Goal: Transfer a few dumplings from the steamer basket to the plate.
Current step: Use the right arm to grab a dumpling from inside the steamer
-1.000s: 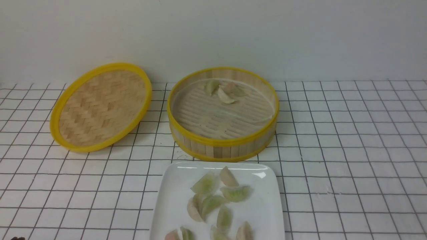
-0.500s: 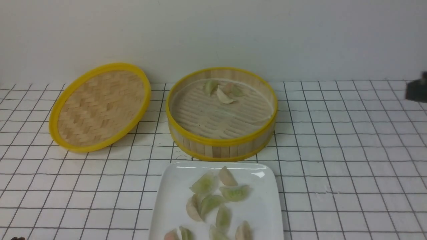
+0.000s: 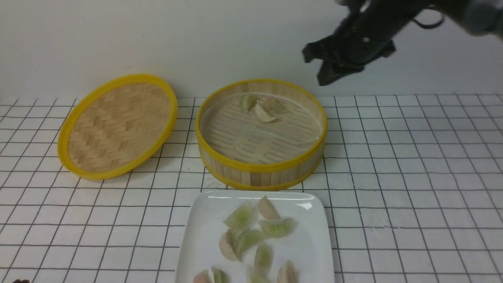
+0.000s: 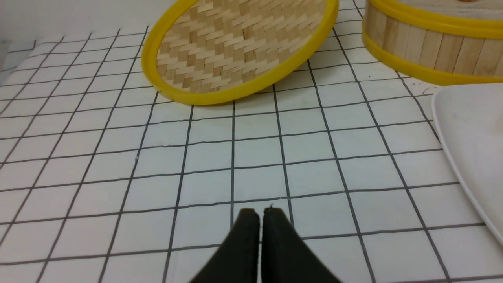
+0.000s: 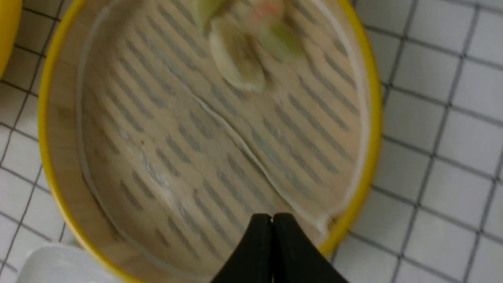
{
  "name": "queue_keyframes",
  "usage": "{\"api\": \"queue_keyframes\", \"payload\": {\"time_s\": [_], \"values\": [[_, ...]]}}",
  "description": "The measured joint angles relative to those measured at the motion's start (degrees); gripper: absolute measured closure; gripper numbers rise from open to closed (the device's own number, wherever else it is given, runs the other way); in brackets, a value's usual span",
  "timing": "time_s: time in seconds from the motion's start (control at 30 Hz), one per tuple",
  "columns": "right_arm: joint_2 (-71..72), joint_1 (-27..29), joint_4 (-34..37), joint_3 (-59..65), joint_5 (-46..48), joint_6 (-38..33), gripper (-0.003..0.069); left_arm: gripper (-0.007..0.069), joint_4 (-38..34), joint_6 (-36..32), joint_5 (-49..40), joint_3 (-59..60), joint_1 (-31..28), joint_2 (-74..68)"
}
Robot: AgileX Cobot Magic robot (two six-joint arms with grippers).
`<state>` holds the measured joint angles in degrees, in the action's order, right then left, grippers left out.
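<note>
The steamer basket [image 3: 261, 169] stands mid-table and holds four dumplings [image 3: 264, 112] at its far side; they also show in the right wrist view [image 5: 239, 63]. The white plate [image 3: 204, 220] lies in front of the basket with several dumplings [image 3: 243, 216] on it. My right gripper [image 3: 324, 76] hangs high above the basket's far right rim; in its wrist view the gripper [image 5: 272, 217] is shut and empty over the basket [image 5: 365, 137]. My left gripper [image 4: 259, 212] is shut and empty, low over the checked cloth left of the plate [image 4: 471, 129], and is out of the front view.
The woven yellow-rimmed lid [image 3: 118, 125] lies tilted left of the basket, also in the left wrist view [image 4: 235, 51]. A white wall stands right behind the basket. Checked cloth covers the table to the right of the basket and plate.
My right arm has swept in from the right edge, left and slightly down, to high above the basket's far right rim. Basket, plate, dumplings and lid have not moved.
</note>
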<state>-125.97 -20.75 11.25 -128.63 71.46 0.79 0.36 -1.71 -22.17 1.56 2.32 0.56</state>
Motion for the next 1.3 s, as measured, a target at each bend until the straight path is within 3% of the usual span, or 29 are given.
{"api": "queue_keyframes", "payload": {"time_s": [0.17, 0.37, 0.73, 0.8, 0.97, 1.3], "values": [[-12.9, -2.6, -2.3, -18.5, 0.2, 1.0, 0.0669, 0.0631, 0.0, 0.0, 0.0, 0.0, 0.0, 0.0], [-24.1, -2.7, -4.9, -29.9, 0.4, 1.9, 0.0637, 0.0631, 0.0, 0.0, 0.0, 0.0, 0.0, 0.0], [-31.9, -2.7, -6.6, -33.7, -0.3, -2.3, 0.0477, 0.0631, 0.0, 0.0, 0.0, 0.0, 0.0, 0.0], [-32.2, -2.7, -7.4, -33.8, -3.2, -4.6, 0.0398, 0.0631, 0.0, 0.0, 0.0, 0.0, 0.0, 0.0], [-32.9, -2.7, -6.6, -33.8, -5.4, -9.5, 0.0314, 0.0631, 0.0, 0.0, 0.0, 0.0, 0.0, 0.0], [-33.9, -2.6, -5.4, -33.8, -7.8, -16.0, 0.0295, 0.0631, 0.0, 0.0, 0.0, 0.0, 0.0, 0.0]]}}
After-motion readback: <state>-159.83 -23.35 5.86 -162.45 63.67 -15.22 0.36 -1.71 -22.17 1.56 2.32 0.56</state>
